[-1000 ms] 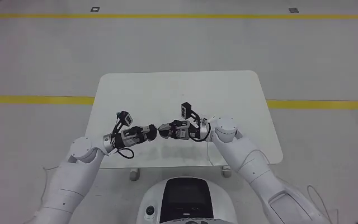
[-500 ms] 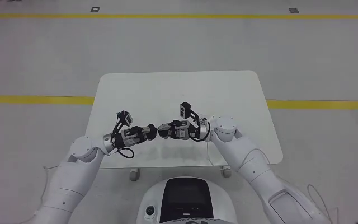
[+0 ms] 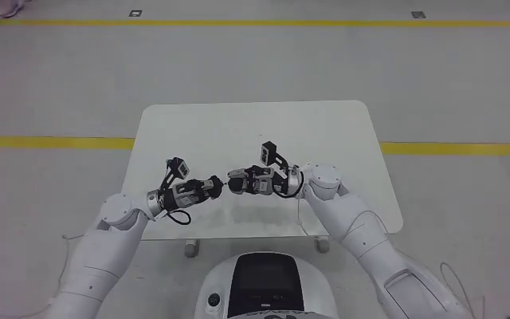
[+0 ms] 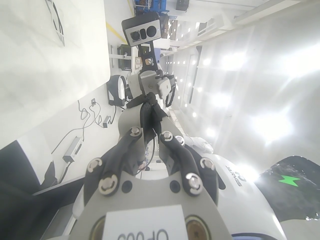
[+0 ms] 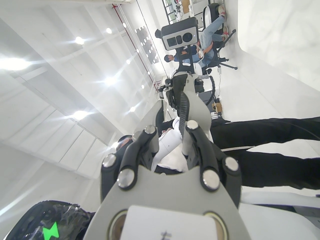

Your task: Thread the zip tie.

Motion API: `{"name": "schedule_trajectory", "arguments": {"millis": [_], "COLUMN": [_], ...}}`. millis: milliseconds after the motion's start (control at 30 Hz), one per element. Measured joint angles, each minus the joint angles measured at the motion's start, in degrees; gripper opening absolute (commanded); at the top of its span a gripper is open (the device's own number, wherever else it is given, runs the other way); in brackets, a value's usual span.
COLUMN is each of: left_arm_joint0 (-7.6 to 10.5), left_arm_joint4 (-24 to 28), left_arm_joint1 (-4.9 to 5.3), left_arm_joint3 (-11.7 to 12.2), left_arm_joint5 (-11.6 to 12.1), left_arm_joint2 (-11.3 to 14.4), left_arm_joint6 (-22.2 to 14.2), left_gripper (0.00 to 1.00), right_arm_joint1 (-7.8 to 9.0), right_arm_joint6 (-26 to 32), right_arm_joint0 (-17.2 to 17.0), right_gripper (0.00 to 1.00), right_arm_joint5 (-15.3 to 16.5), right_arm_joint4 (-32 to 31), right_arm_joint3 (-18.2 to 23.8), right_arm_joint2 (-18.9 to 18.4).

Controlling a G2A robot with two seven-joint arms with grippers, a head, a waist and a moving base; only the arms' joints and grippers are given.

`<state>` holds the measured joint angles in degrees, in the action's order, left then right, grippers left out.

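Where the left fingers (image 4: 149,116) and right fingers (image 5: 183,112) meet tip to tip above the surface (image 3: 335,135), the left set closed and the right starting to open, the zip tie, presumably between them, is too thin to make out. Expect it light, springy and slippery; take your hold close behind the tail.

Zip tie too small to discern between left claw (image 3: 217,185) and right claw (image 3: 232,177), above the surface near its middle; both grips obscured.
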<state>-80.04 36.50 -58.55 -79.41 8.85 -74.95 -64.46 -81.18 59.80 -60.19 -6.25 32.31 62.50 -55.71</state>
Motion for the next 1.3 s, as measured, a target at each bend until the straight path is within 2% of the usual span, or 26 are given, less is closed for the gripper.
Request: {"name": "schedule_trajectory", "arguments": {"millis": [233, 567, 633, 800, 933, 1067, 1200, 1300], "left_arm_joint0": [0.38, 0.54, 0.31, 0.3, 0.63, 0.32, 0.2, 0.16], "left_arm_joint4": [0.9, 1.1, 2.3, 5.2, 3.8, 4.3, 4.8, 4.8], "left_arm_joint1": [0.21, 0.24, 0.11, 0.26, 0.22, -0.49, -1.37, -1.53], "left_arm_joint3": [0.6, 0.7, 0.3, 0.1, -1.2, -2.0, -1.7, -1.7], "left_arm_joint5": [1.1, 1.7, 3.3, 10.5, 10.6, 10.6, 10.6, 10.6], "left_arm_joint2": [-0.2, -0.1, -0.3, -3.0, -6.0, -8.7, -10.4, -10.7], "left_arm_joint6": [-1.2, -1.4, -0.5, -0.7, -1.2, -1.4, -3.7, -4.2], "left_gripper": [0.0, 0.0, 0.0, 0.0, 0.0, 0.0, 0.0, 0.0], "right_arm_joint1": [1.02, 1.02, 1.02, 1.02, 1.02, 1.02, 1.03, 1.79], "right_arm_joint6": [-1.7, -1.8, -1.8, -1.8, -1.8, -1.8, -1.8, -3.4], "right_arm_joint0": [-1.6, -1.6, -1.6, -1.6, -1.6, -1.6, -1.6, -1.9], "right_gripper": [1.0, 1.0, 1.0, 1.0, 1.0, 1.0, 1.0, 1.0], "right_arm_joint5": [0.7, 0.7, 0.7, 0.7, 0.7, 0.7, 0.7, 2.6], "right_arm_joint4": [0.7, 0.7, 0.7, 0.7, 0.7, 0.7, 0.7, -2.3], "right_arm_joint3": [2.2, 2.2, 2.2, 2.2, 2.2, 2.2, 2.2, 2.5], "right_arm_joint2": [-3.1, -3.1, -3.1, -3.1, -3.1, -3.1, -3.1, -4.6]}}
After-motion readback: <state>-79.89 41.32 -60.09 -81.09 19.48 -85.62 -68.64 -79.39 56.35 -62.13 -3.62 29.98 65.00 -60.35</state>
